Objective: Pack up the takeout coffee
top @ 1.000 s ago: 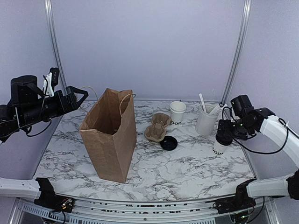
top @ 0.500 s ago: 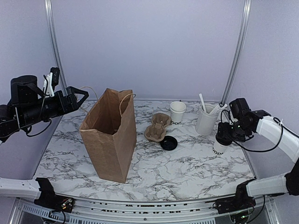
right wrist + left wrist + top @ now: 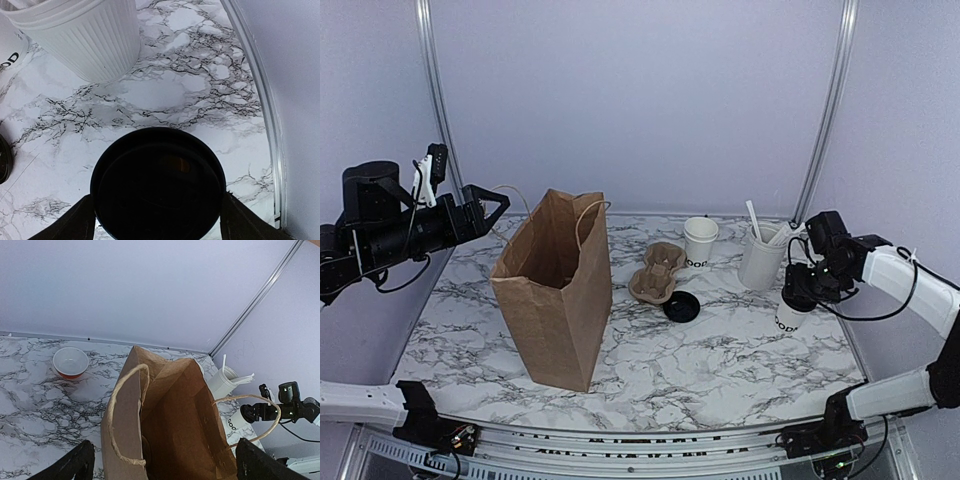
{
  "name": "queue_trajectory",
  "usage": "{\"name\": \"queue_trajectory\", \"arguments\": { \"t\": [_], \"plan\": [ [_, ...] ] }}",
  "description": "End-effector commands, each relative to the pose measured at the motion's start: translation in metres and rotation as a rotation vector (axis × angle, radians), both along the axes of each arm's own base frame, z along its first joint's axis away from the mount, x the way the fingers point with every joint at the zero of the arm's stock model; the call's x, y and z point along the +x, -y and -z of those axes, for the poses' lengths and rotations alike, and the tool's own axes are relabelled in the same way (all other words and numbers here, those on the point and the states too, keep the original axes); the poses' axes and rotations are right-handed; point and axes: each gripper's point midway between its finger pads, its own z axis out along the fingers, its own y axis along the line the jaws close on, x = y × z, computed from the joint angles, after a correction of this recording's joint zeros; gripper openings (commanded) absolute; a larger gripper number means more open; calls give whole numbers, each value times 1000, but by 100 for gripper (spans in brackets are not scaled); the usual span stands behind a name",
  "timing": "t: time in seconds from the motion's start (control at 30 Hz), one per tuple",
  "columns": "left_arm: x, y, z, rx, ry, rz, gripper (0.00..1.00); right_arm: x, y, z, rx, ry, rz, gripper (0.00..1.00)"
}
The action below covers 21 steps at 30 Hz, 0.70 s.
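The takeout coffee (image 3: 786, 317), a small white cup with dark lettering and a black lid, stands on the marble table (image 3: 720, 370) at the right. My right gripper (image 3: 799, 287) reaches down over it. In the right wrist view the black lid (image 3: 157, 182) fills the gap and both fingers (image 3: 67, 225) are closing on its sides. The open brown paper bag (image 3: 556, 290) stands left of centre. My left gripper (image 3: 486, 207) is open and empty, held in the air in front of and to the left of the bag. The left wrist view looks down into the bag (image 3: 175, 425) and shows the coffee (image 3: 236, 421) beyond it.
A lidless white cup (image 3: 700, 243), a cardboard cup carrier (image 3: 657, 272) and a loose black lid (image 3: 681, 307) sit mid-table. A ribbed white cup of utensils (image 3: 762, 260) stands just behind the coffee. A small orange-banded bowl (image 3: 70, 361) is behind the bag. The table's right rail (image 3: 260, 115) is close.
My right arm's wrist and forearm have shifted slightly left and down while the gripper stays on the coffee. The cup and the left arm have not moved.
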Motion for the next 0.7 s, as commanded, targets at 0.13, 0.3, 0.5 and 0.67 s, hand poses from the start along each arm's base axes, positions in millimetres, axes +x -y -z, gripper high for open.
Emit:
{"name": "queue_trajectory", "arguments": {
  "t": [0.13,0.3,0.5,0.67],
  "plan": [
    [0,-3,-10,-24,32,-7,99,7,3,1,-5,28,9,82],
    [0,-3,-11,-25,32,-8,99,7,1,4,7,28,5,81],
    [1,-2,-10,-22,29,-7,99,6,0,5,12,28,3,77],
    [1,-2,-12,-23,33,-4,99,4,0,-1,15,31,-3,70]
  ]
}}
